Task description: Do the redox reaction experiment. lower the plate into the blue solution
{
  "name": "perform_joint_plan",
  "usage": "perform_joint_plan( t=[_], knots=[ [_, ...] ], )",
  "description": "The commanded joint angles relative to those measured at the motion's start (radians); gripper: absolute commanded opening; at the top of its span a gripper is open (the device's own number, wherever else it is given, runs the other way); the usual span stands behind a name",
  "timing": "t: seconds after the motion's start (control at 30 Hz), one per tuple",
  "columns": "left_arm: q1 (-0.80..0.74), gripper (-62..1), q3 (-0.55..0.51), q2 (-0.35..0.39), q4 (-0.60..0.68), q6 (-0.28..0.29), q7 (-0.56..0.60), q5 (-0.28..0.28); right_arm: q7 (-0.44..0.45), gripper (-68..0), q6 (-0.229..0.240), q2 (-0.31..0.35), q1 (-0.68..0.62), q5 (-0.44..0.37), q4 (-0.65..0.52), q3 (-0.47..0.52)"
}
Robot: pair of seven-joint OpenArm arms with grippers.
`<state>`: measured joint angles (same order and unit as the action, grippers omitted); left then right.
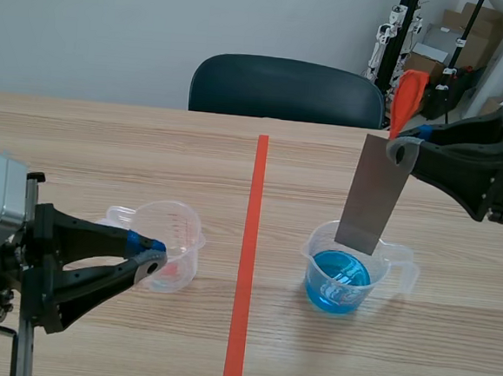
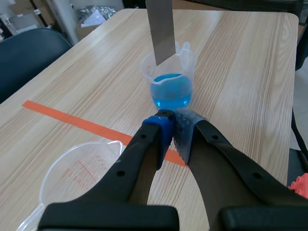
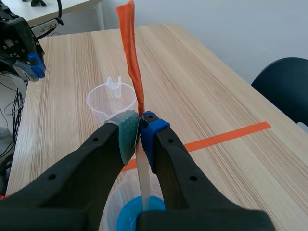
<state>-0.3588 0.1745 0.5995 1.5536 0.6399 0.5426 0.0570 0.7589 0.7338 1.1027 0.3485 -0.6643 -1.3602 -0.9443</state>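
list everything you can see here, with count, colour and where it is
metal plate: one, grey, hanging upright over the cup of blue solution, lower edge at its mouth
orange strip: one, orange-red, on the plate's top end
cup of blue solution: one, clear with blue liquid, right of the tape line
empty measuring cup: one, clear with red marks, left of the tape line
tape line: one, orange-red, a mark down the table's middle
table: one, light wood
chair: one, dark blue, across the table
left end effector: one, black, shut on nothing, at the empty measuring cup
right end effector: one, black, shut on the plate's top end
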Motion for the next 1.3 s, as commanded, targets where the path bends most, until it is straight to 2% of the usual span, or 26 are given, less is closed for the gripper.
perform_joint_plan(
  t=[0.0,0.13,0.27,0.6,0.9,1.0,1.13,1.27],
  knots=[
    [-0.007,-58.2,0.001,-0.016,-0.03,-0.007,0.047,0.006,0.018,-67.1,0.012,0.0,0.011,-0.006,-0.001,0.015],
    [-0.015,-58.2,0.001,-0.051,-0.124,-0.037,0.141,0.068,0.018,-67.1,0.012,-0.023,0.011,0.007,0.014,0.015],
    [-0.009,-58.2,0.001,-0.088,-0.247,-0.074,0.237,0.082,0.018,-67.1,0.012,-0.047,0.011,0.016,0.037,0.015],
    [0.022,-58.2,0.001,-0.163,-0.501,-0.155,0.529,0.239,0.018,-67.1,0.012,-0.098,0.011,0.037,0.094,0.015],
    [0.101,-58.1,0.003,-0.253,-0.706,-0.229,0.649,0.334,0.029,-67.1,0.012,-0.143,-0.017,0.068,0.121,0.015],
    [0.122,-58.1,0.003,-0.274,-0.752,-0.254,0.688,0.348,0.033,-67.1,0.012,-0.16,-0.018,0.087,0.132,0.015],
    [0.133,-58.1,0.004,-0.294,-0.798,-0.318,0.731,0.426,0.034,-67.1,0.012,-0.175,-0.02,0.09,0.146,0.015],
    [0.143,-58.1,0.004,-0.311,-0.832,-0.359,0.737,0.437,0.039,-67.1,0.012,-0.186,-0.022,0.101,0.164,0.015]
  ],
)
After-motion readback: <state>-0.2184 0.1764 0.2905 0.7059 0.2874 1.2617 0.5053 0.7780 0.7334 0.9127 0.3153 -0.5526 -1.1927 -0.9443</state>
